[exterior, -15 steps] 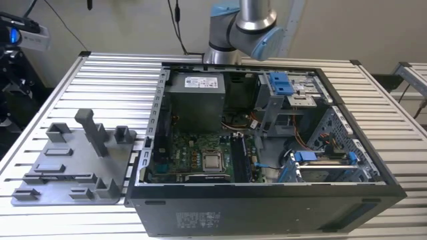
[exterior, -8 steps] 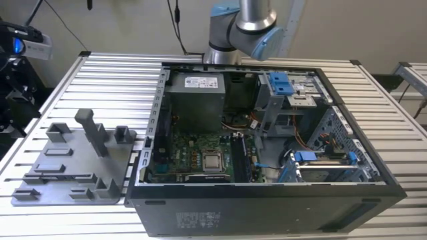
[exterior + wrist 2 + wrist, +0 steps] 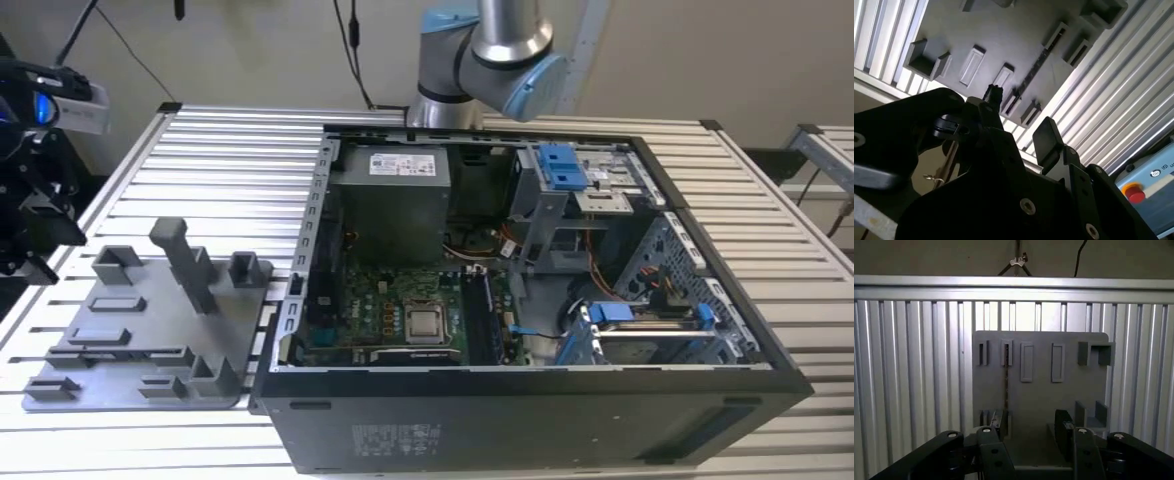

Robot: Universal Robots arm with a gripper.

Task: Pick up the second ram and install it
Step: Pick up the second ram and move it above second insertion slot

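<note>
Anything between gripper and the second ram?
Nothing but bare fixture plate, in the first wrist view: the second ram stands on edge, to one side of the open gripper.

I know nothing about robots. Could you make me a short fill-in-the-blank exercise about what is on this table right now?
1. The grey plastic fixture plate with upright posts lies on the ribbed metal table, to the exterior view's ____ of the open black computer case.
2. In the first wrist view the black gripper is ____, with nothing between its fingers.
3. The second ram, a long thin dark stick, stands on its ____ in that plate's slots.
Missing words: left; open; edge.
</note>
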